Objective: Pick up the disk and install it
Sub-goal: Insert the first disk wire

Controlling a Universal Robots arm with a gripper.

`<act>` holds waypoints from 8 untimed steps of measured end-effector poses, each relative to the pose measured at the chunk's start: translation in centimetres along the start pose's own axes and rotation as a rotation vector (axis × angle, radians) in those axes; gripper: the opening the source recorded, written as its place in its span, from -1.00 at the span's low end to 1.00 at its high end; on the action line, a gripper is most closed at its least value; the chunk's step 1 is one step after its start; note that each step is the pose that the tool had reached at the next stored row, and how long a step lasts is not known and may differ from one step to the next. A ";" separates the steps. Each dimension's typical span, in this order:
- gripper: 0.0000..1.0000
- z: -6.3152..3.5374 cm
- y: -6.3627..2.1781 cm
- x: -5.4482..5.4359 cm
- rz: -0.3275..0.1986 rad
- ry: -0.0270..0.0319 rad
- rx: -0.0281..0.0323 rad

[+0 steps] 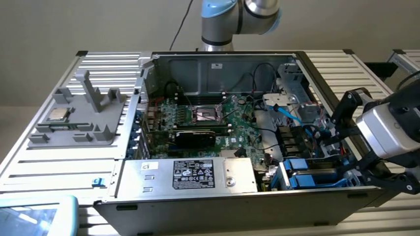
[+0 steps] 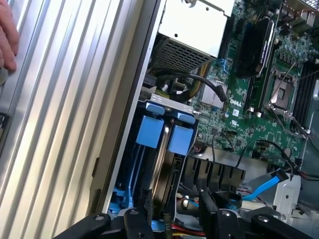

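The disk stands on edge in the drive bay at the corner of the open computer case, and its blue carrier tabs point away from my wrist. In the exterior view the disk is the blue block at the case's right front corner. My gripper reaches down over the disk's near end with one black finger on each side of it, still part open. Seen from outside, the gripper hangs over the case's right wall, just above the bay.
A silver power supply with a black label sits beside the bay. The green motherboard and loose cables, one a blue ribbon, lie behind it. A grey fixture holds a CPU chip. A hand rests on the slatted table.
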State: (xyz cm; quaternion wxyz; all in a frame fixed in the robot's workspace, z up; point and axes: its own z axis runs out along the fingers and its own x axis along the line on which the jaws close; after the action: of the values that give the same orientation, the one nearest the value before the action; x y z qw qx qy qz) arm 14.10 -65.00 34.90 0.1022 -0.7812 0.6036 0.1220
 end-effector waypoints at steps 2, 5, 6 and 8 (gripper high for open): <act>0.00 0.29 0.01 0.1 -0.001 -0.0031 0.0005; 0.00 0.32 0.02 0.2 -0.001 -0.0095 0.0018; 0.00 0.41 0.01 0.2 -0.002 -0.0148 0.0031; 0.00 0.50 -0.07 0.3 -0.003 -0.0267 0.0057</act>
State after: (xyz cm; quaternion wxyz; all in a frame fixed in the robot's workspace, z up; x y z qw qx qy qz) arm 14.22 -65.15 34.31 0.1127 -0.7802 0.6013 0.1306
